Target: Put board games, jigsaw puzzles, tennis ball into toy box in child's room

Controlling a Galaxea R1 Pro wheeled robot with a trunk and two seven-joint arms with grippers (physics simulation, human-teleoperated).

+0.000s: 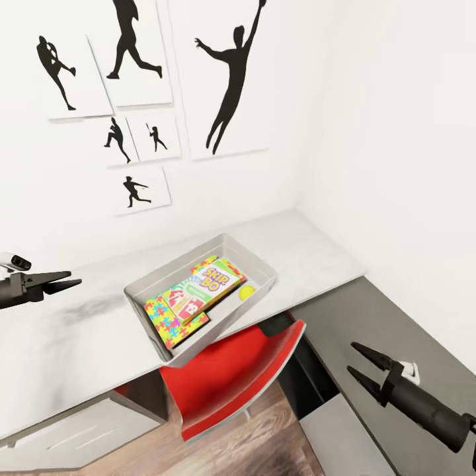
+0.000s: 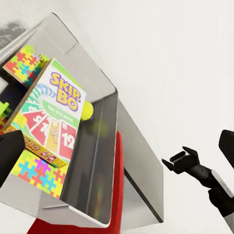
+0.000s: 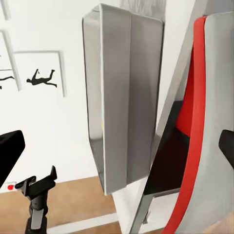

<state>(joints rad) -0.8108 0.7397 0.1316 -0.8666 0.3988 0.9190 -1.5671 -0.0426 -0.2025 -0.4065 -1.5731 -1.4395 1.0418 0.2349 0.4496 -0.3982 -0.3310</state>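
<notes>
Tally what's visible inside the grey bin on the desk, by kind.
Printed rectangular Skip-Bo board game box: 1
Multicoloured flat jigsaw puzzle squares: 2
Yellow-green tennis ball: 1
Total: 4 visible; anything under the game box is hidden.

A pale grey table [image 1: 79,330] runs along the far white wall, meeting a dark-grey-topped cabinet [image 1: 370,324] at right. On it sits one grey toy box [image 1: 264,268], its near corner overhanging the table's edge.
</notes>
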